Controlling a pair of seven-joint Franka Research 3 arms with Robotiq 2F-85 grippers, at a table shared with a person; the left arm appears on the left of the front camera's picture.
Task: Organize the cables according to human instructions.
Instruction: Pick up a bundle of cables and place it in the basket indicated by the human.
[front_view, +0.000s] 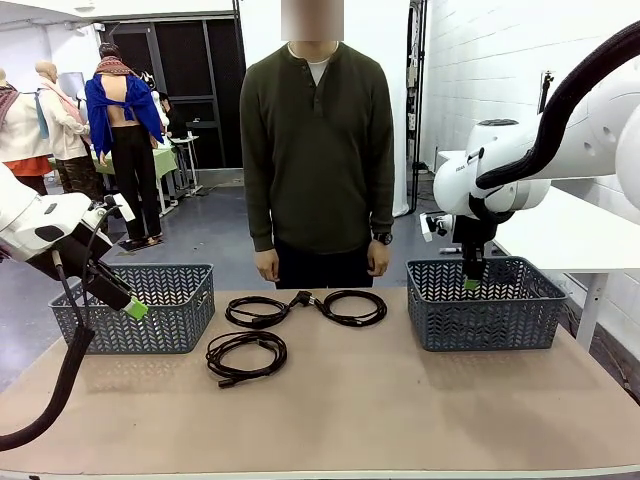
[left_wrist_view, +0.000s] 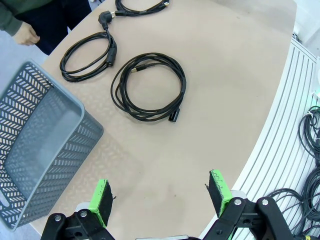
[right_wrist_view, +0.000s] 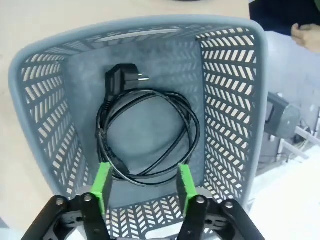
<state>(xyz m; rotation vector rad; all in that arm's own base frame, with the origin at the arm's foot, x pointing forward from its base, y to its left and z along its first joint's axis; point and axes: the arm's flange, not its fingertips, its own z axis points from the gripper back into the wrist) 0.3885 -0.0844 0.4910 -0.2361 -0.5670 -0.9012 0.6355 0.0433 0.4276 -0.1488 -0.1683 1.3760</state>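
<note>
The right gripper (front_view: 470, 283) hangs just over a grey plastic basket with zigzag holes (front_view: 480, 322), which sits at 3 o'clock on the light brown table (front_view: 400, 410) (I call 12 o'clock the side where the person (front_view: 318, 150) stands). Its green pads are partly apart and hold nothing. Right under it, on the basket floor, lies a thin black power cord wound in a round coil (right_wrist_view: 147, 137), with its plug at 11 o'clock of the ring in the right wrist view. Three more coils lie out on the table. The far left coil (front_view: 257, 311) is at 11 o'clock and the far right coil (front_view: 352, 307) is at 12 o'clock, side by side with a plug between them. The near coil (front_view: 246, 357) is toward 10 o'clock. A second grey basket (front_view: 165, 325) sits at 9 o'clock, and the left gripper (left_wrist_view: 161, 192) hovers beside it above bare table, its pads wide apart and holding nothing. The person's hands hang down.
</note>
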